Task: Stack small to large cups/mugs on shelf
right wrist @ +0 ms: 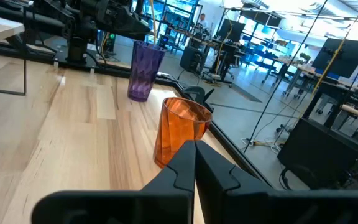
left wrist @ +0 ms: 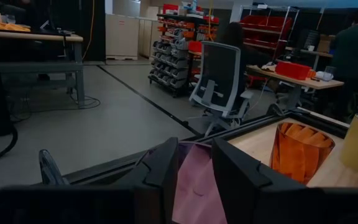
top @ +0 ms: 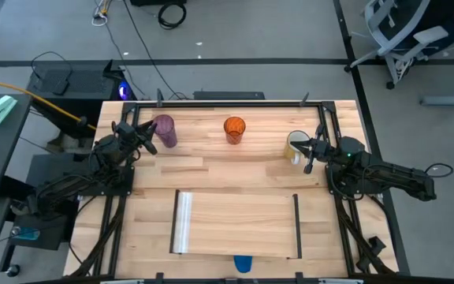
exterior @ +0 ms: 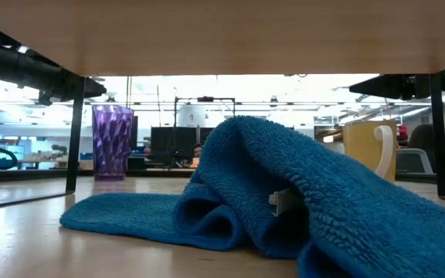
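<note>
The purple tumbler (top: pixel 165 130) stands upright on the tabletop near the far left, also in the low view (exterior: pixel 113 143). The orange tumbler (top: pixel 235 128) stands at the far middle. The cream mug (top: pixel 296 145) with a white handle (exterior: pixel 381 150) stands at the far right. The shelf (top: pixel 239 223) lies near the front edge. My left gripper (top: pixel 145 137) is open just left of the purple tumbler (left wrist: pixel 194 186), which shows between its fingers. My right gripper (top: pixel 310 150) is shut (right wrist: pixel 195 168), above the mug; the mug is hidden in its wrist view. My left gripper comes level from the table's left, one finger (left wrist: pixel 163 174) on each side of the purple tumbler's wall (left wrist: pixel 194 180); I cannot tell whether they touch it. My right gripper reaches in from the right above the mug; whether it touches cannot be told.
A blue towel (exterior: pixel 284 201) lies bunched under the shelf at the near edge (top: pixel 243 263). The shelf has a shiny strip (top: pixel 184 223) on its left and a dark rail (top: pixel 296 225) on its right. Bare tabletop (top: pixel 235 170) lies between cups and shelf.
</note>
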### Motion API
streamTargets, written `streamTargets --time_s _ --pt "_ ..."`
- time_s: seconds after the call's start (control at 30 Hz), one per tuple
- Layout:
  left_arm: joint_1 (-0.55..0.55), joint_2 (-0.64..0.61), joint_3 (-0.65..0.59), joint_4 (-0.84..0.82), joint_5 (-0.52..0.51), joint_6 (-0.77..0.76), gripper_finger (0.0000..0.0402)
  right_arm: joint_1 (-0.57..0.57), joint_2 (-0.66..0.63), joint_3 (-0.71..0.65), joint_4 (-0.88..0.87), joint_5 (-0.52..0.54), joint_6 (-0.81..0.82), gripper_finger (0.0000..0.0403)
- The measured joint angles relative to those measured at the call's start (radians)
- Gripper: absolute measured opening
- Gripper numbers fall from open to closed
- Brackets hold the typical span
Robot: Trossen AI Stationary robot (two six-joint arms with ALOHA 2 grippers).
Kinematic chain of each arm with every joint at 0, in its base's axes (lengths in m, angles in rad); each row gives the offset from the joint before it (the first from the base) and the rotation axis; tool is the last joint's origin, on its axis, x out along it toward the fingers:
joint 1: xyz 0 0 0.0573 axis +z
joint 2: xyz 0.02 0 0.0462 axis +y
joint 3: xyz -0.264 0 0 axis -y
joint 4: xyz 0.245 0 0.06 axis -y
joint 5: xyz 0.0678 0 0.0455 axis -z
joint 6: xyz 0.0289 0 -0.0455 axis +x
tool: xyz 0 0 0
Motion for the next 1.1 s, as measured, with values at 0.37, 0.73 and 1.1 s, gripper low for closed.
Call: streamTargets --time_s 0.37,0.73,1.1 --pt "0.0 0.0 0.0 0.0 0.0 0.0 0.0107 0.0 0.0 0.0 0.0 0.0 0.0 0.0014" --pt "0.0 0.0 0.0 0.02 0.0 -0.015 0.0107 0.0 0.0 0.0 0.0 0.0 0.0 0.0014" --pt "0.0 0.0 0.0 0.017 0.001 -0.34 0.0107 0.0 0.0 0.0 0.001 0.0 0.0 0.0014"
